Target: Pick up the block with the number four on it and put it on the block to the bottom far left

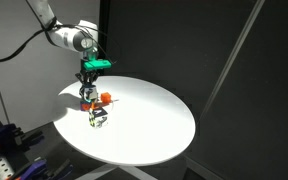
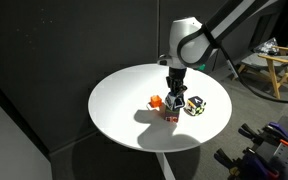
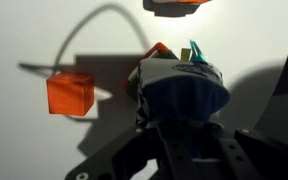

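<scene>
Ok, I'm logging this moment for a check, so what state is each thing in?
gripper: shut on the number four block
number four block: held by the gripper over the red-and-yellow block; contact unclear
red-and-yellow block: on the table, under the gripper, mostly hidden
orange piece: loose on the table, untouched
white-and-black cube: loose on the table, untouched

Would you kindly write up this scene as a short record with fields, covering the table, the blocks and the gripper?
surface: round white table
gripper: gripper low over the table, fingers around the number-four block
grip: clamped
target: red and yellow block directly beneath the gripper
stacking: contact between the two blocks unclear
others: orange piece and white-and-black cube near the stack, each apart from it
</scene>
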Motion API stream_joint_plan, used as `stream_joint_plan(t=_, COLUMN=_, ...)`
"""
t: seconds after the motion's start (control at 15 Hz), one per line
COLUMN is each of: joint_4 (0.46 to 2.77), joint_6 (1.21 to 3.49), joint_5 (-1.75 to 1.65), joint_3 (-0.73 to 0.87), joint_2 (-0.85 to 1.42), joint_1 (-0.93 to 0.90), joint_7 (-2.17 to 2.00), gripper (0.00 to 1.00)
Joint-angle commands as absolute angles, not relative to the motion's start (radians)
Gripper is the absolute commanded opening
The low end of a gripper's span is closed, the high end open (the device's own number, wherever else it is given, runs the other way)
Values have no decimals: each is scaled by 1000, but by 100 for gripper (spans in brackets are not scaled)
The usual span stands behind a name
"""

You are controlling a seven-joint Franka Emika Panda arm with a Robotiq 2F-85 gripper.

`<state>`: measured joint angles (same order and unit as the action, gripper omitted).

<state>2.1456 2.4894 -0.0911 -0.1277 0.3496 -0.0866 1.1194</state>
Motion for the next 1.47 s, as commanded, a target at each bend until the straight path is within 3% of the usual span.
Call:
stream_joint_plan(t=0.0, joint_4=2117, joint_6=2493, joint_5=-129, joint_3=-127, joint_2=367, joint_1=-82, joint_7=1068, gripper=48)
stream_joint_plan(t=0.13, joint_4=2113, joint_6=2491, joint_5=-133, joint_3=-127, joint_2=370, joint_1=-82, joint_7=1055, gripper=49)
stream_joint_plan(t=0.53, joint_4=2116, joint_6=2478, joint_5=-123, joint_3=-137, joint_2=355, joint_1=-71, joint_7=1054, gripper=96)
stream_joint_plan(t=0.6, joint_4=2117, joint_6=2479, joint_5=-122, joint_3=-138, joint_2=352, joint_1=-70, joint_7=1056, gripper=99)
stream_joint_plan(t=1.4, joint_4=2138, joint_6=2445, joint_5=-91, joint_3=-154, joint_2=273, joint_1=-59, joint_7=1072, gripper=100)
